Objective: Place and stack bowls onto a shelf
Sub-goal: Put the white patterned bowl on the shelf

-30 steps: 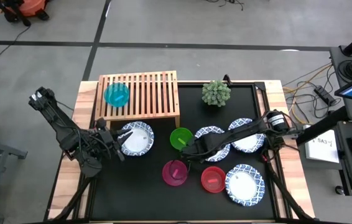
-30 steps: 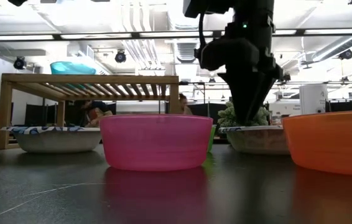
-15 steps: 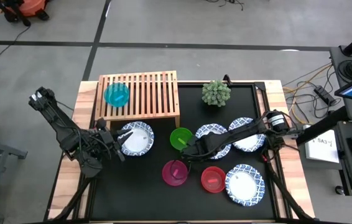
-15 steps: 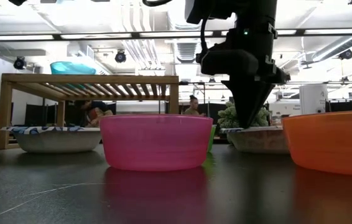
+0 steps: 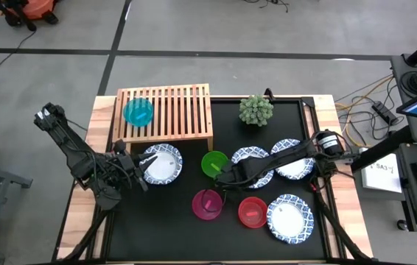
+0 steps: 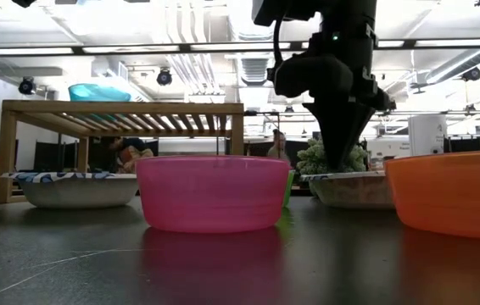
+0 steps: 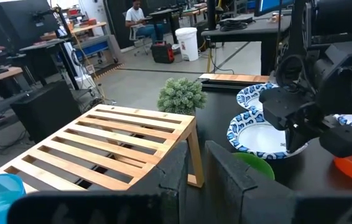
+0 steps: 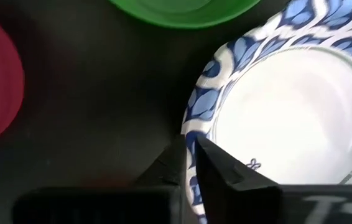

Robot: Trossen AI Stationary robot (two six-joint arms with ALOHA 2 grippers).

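Only the small teal plastic bowl (image 5: 138,111) sits on the low light-wood slatted shelf (image 5: 175,110); seven bowls remain on the table. The right pincer (image 8: 191,148) pinches the near-left rim of the white blue-rimmed bowl (image 8: 285,124) right of the green bowl (image 5: 214,163). The left pincer (image 7: 196,163), narrowly parted and empty, waits beside the shelf.

The shelf (image 5: 165,109) is pale, matt slatted wood, the same light wood as the table edge (image 5: 100,121), while the mat (image 5: 164,228) is black with a dull sheen that mirrors the bowls. The pink bowl (image 6: 213,192) and orange-red bowl (image 6: 452,192) look like smooth, slightly translucent plastic; the patterned bowl (image 8: 275,118) has a glossy white inside with a blue-printed rim
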